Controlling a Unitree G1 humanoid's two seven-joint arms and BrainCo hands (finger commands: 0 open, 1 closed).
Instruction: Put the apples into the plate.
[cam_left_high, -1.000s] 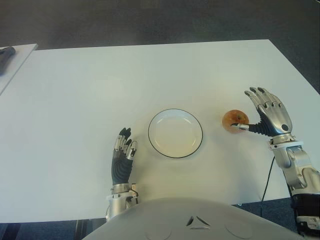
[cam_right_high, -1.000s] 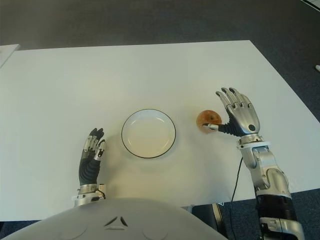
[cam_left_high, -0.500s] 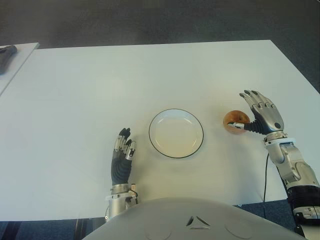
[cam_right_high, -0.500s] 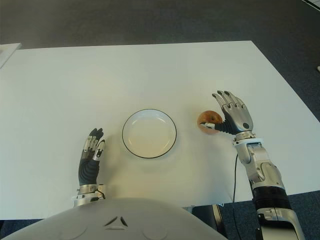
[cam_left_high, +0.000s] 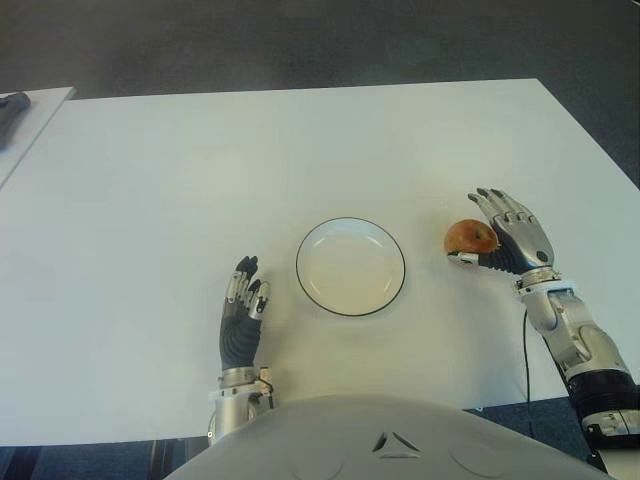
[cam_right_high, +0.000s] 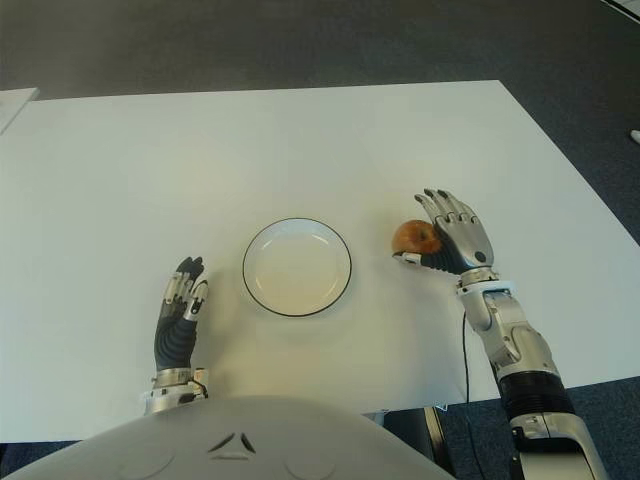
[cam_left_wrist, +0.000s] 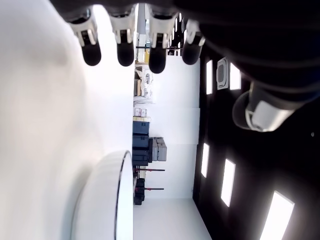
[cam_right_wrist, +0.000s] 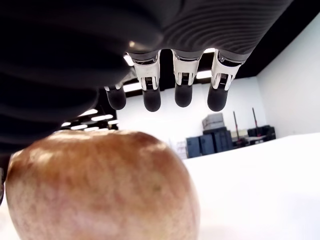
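Over the last second the right hand (cam_left_high: 508, 238) has drawn in against the apple (cam_left_high: 471, 237), coming from a more raised, splayed pose beside the fruit to one cupped round its right side, while the plate and the left hand show where they were. Largest in view is the white table (cam_left_high: 180, 170), which fills most of both eye views, with the corner of a second pale surface (cam_left_high: 30, 115) just off its far left edge. Near the middle of the table lies the plate (cam_left_high: 310, 250), white with a thin dark rim, and nothing is in it. The right hand comes next: its thumb reaches under the near side of the apple and its fingers (cam_right_wrist: 182, 95) stretch out past its far right side, and the right wrist view shows their tips extended past the fruit with a gap above its skin, so the hand is cupping the apple but not yet clamped on it. The left hand (cam_left_high: 240, 315) shows left of the plate, fingers straight and holding nothing. Smallest is the apple, reddish orange, sitting on the table a little to the right of the plate. By my reading the task is barely begun: the grasp is only forming, and the closing, lifting, carrying across and setting down are all left.
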